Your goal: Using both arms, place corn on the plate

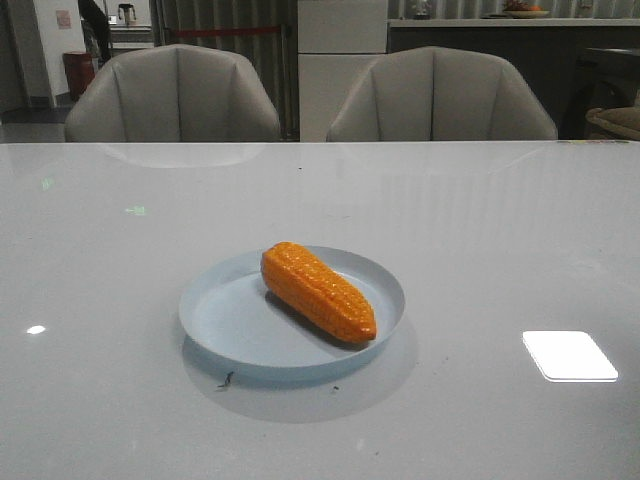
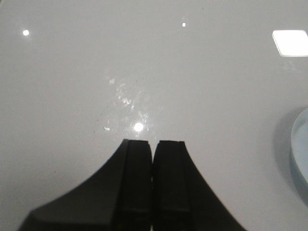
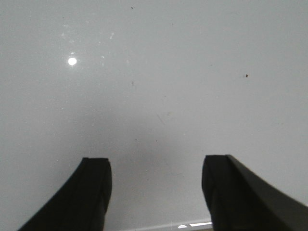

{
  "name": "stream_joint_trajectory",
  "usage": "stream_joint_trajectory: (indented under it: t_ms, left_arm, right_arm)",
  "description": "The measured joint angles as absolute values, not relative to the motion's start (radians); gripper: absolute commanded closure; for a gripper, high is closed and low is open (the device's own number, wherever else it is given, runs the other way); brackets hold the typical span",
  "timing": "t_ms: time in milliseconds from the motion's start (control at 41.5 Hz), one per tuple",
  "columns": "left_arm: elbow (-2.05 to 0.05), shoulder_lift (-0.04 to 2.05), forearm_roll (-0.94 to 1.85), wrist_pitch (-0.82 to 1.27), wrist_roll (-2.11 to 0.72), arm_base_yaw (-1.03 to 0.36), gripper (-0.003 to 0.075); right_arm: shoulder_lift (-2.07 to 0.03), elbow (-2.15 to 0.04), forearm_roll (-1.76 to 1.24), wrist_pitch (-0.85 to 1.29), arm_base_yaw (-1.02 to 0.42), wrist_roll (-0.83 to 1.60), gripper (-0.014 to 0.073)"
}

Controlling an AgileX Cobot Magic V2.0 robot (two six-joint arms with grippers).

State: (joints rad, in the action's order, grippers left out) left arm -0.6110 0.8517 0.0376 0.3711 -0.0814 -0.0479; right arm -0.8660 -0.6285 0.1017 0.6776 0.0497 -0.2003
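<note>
The orange corn [image 1: 318, 292] lies on the pale blue plate [image 1: 225, 320] in the middle of the table in the front view, its narrow end toward the front right. Neither arm shows in the front view. My left gripper [image 2: 154, 143] is shut and empty over bare table; a sliver of the plate's rim [image 2: 299, 149] shows at the edge of the left wrist view. My right gripper [image 3: 156, 161] is open and empty over bare table, with no corn or plate in its view.
The glossy white table [image 1: 500, 230] carries bright light reflections [image 1: 569, 355]. Two grey chairs [image 1: 172, 95] stand behind its far edge. A small dark speck [image 1: 226, 380] lies just in front of the plate.
</note>
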Motion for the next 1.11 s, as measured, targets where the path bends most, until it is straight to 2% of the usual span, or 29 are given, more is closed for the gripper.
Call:
stream_joint_trajectory:
  t_ms: [120, 337, 602, 1108]
  left_arm:
    - [-0.51, 0.724, 0.038, 0.298, -0.081, -0.048, 0.0627]
    - [-0.199, 0.396, 0.038, 0.027, -0.081, -0.048, 0.0627]
    - [0.008, 0.021, 0.034, -0.038, -0.081, -0.048, 0.0627]
    - [0.011, -0.008, 0.034, 0.049, -0.081, -0.048, 0.0627]
  right_arm:
    - [-0.866, -0.628, 0.102, 0.678, 0.05, -0.2, 0.0085]
    - [-0.866, -0.628, 0.102, 0.678, 0.05, -0.2, 0.0085]
    - [-0.866, -0.628, 0.102, 0.678, 0.05, -0.2, 0.0085]
    - [-0.866, -0.628, 0.102, 0.678, 0.05, -0.2, 0.0085]
